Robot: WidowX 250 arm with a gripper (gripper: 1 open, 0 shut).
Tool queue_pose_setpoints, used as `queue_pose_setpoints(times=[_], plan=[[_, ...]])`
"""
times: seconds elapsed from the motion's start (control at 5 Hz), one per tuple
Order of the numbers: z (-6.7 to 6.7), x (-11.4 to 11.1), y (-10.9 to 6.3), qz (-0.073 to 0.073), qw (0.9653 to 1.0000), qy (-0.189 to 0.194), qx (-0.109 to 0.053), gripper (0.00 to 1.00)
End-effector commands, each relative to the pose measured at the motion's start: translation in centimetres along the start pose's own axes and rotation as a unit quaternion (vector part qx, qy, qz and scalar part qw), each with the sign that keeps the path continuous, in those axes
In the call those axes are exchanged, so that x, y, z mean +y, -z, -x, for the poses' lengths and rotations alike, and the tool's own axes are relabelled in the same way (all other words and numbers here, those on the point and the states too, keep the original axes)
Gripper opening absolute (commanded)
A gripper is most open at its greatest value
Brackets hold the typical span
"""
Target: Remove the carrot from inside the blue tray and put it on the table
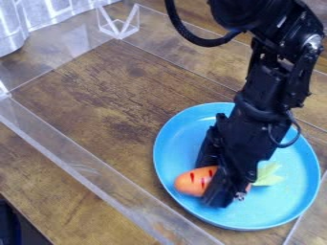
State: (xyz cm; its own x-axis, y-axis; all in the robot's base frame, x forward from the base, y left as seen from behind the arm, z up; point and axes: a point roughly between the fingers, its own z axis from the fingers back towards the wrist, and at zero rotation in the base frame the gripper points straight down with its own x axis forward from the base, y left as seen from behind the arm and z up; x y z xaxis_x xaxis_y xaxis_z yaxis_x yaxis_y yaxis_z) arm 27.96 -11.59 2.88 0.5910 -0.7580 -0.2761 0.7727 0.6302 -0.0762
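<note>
The black gripper (223, 184) comes down from the upper right and is shut on the carrot (194, 180), covering its middle. The orange end with dark grooves pokes out on the gripper's left. The pale green leafy top (270, 176) shows on its right. Carrot and gripper are over the front-left part of the blue tray (189, 129), which lies on the dark brown wooden table (115, 96). I cannot tell whether the carrot still touches the tray.
A clear plastic wall (71, 158) runs diagonally along the table's near-left side, close to the tray's rim. A clear plastic stand (119, 19) is at the back, and a white cloth hangs at the top left. Bare wood lies left of and behind the tray.
</note>
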Motion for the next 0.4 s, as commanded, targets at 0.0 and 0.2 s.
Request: queue_pose_setpoints(times=[0.0,0.2], plan=[[0.04,0.99,-1.85,-0.014,0.9997,-0.008,-0.018,0.0],[0.29,1.13,-2.06,-0.015,0.9997,-0.008,-0.015,0.0]])
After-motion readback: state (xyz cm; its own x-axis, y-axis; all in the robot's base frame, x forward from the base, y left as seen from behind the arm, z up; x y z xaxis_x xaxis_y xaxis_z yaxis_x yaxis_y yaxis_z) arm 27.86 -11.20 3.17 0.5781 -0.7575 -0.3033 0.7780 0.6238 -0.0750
